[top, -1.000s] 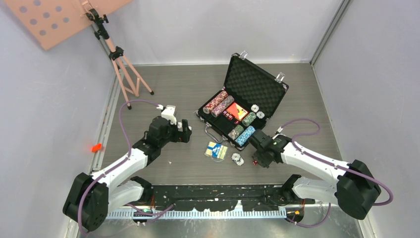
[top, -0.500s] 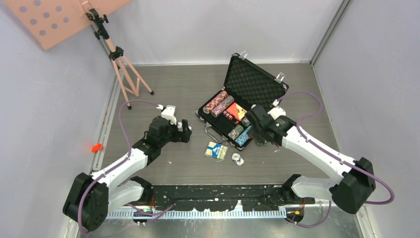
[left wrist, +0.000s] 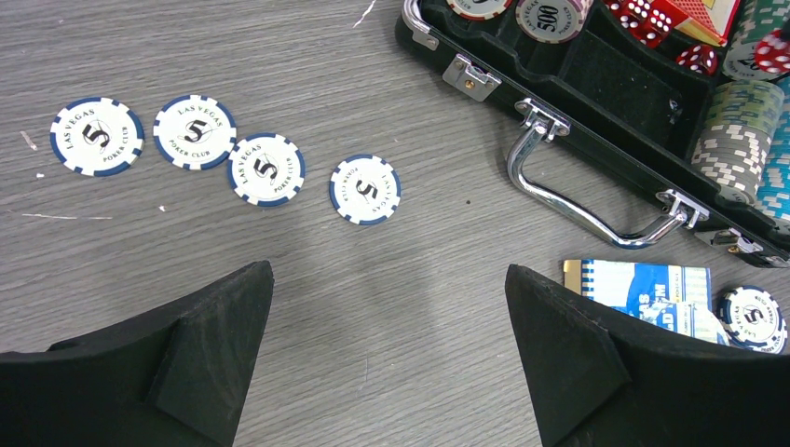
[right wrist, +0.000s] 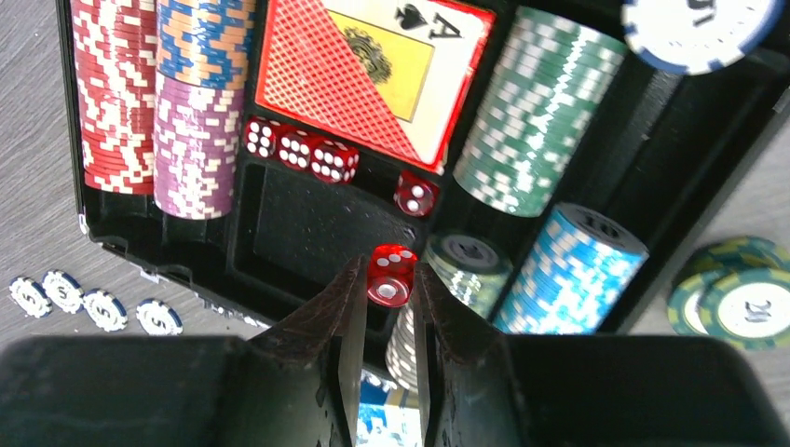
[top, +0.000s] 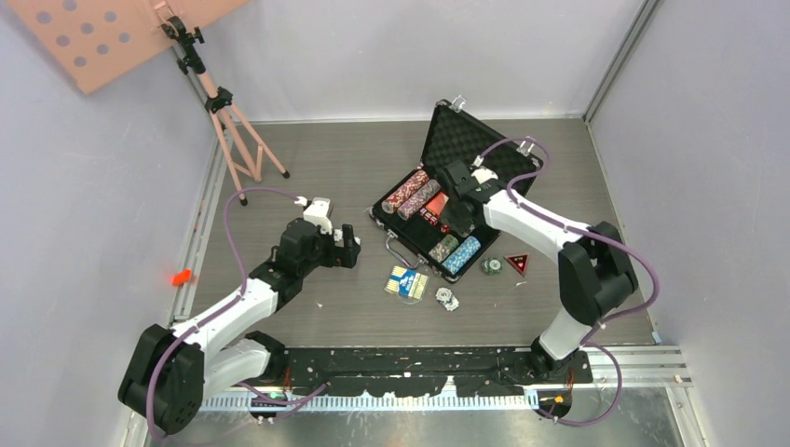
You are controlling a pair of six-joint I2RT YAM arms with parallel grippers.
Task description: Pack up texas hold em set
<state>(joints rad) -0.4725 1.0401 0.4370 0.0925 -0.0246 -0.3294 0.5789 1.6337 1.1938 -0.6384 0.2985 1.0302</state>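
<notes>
Gripping a red die (right wrist: 391,275), right end effector (right wrist: 388,291) hangs over the diagonal briefcase (right wrist: 298,228); left end effector (left wrist: 388,275) gapes.

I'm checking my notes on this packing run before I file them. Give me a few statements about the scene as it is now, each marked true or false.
1. The right gripper is shut on a red die. True.
2. The left gripper holds a chip. False: it is open and empty, above the table.
3. The case is closed. False: it stands open.
4. A row of four white-and-blue chips lies on the table outside the case. True.
5. The blue deck is inside the case. False: it lies on the table near the case's handle.
</notes>
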